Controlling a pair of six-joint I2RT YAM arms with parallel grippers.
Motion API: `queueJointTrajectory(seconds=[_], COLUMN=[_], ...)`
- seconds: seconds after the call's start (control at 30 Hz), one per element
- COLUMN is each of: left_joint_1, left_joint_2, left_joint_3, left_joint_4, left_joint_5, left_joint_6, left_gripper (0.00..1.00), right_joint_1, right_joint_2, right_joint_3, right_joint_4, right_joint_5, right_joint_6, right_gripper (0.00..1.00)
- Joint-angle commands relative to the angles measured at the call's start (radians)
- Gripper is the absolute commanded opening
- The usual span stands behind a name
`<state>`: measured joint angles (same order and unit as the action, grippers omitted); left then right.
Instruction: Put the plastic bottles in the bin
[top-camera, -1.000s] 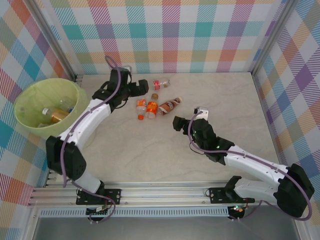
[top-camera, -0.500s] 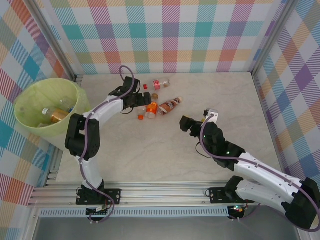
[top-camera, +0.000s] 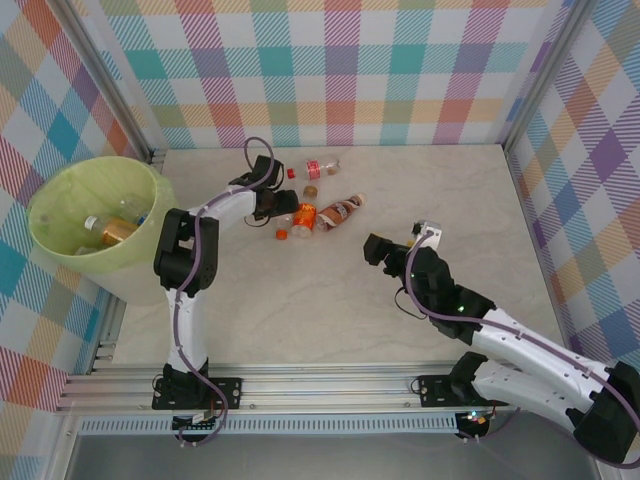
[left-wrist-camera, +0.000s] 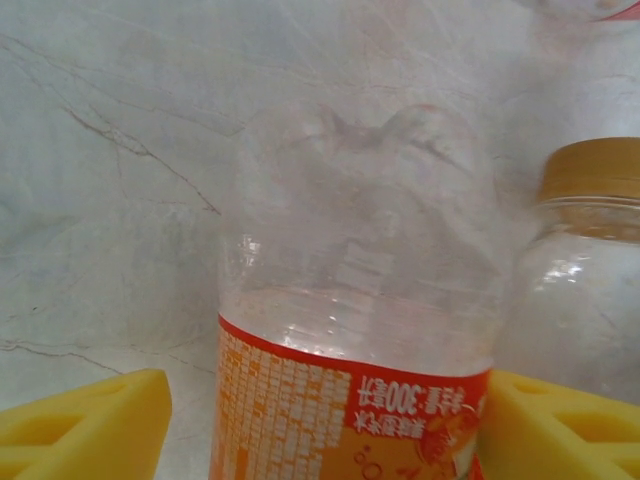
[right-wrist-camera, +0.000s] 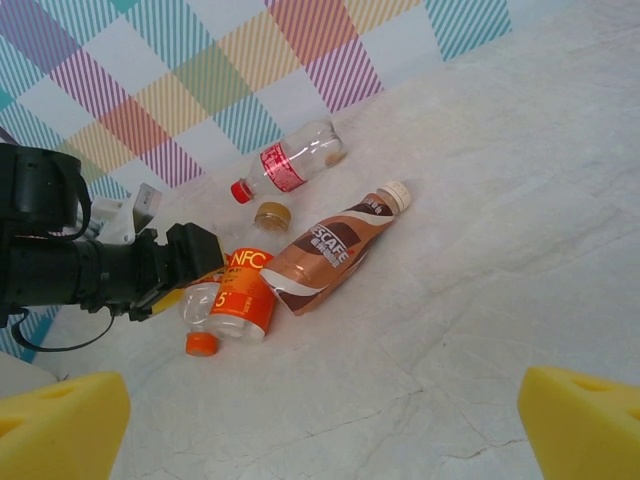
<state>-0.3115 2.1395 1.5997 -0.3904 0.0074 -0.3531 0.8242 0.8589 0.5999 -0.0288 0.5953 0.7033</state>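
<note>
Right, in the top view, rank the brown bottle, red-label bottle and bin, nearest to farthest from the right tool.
1. Brown bottle, just up-left of the right tool.
2. Red-label bottle, near the back wall.
3. Bin, far left.

Seeing a pale marbled counter (top-camera: 330, 300), with a red-label bottle (top-camera: 320, 168), brown coffee bottle (top-camera: 340, 211) and orange NFC bottle (top-camera: 303, 217) lying sideways near the back, close together.
</note>
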Motion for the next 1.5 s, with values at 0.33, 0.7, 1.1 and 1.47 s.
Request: queueJointTrajectory(seconds=[0.33, 0.7, 1.1, 1.47], left_joint_1=[0.032, 0.031, 0.033, 0.032], left_joint_2=[-0.089, -0.413, -0.74, -0.972], left_joint_3=[-0.09, -0.326, -0.308, -0.203], left_joint_4=[0.087, 0.245, 0.174, -0.052], left_joint_5=[0.059, 0.187, 0.322, 0.046], left_joint_6=[-0.01, -0.029, -0.043, 0.073], left_gripper=[0.54, 0.44, 0.43, 0.43], right_joint_1=[-0.003, -0.003, -0.003, -0.002], right_joint_2=[-0.023, 0.087, 0.207, 0.254], right_joint_3=[-0.01, 0.052, 0.126, 0.18], right_joint_4=[-0.011, 0.131, 0.252, 0.293], right_joint_5=[0.027, -0.259, -0.478, -0.602], right_joint_6=[0.004, -0.232, -0.271, -0.277], right_gripper=[1.0, 1.0, 1.0, 1.0])
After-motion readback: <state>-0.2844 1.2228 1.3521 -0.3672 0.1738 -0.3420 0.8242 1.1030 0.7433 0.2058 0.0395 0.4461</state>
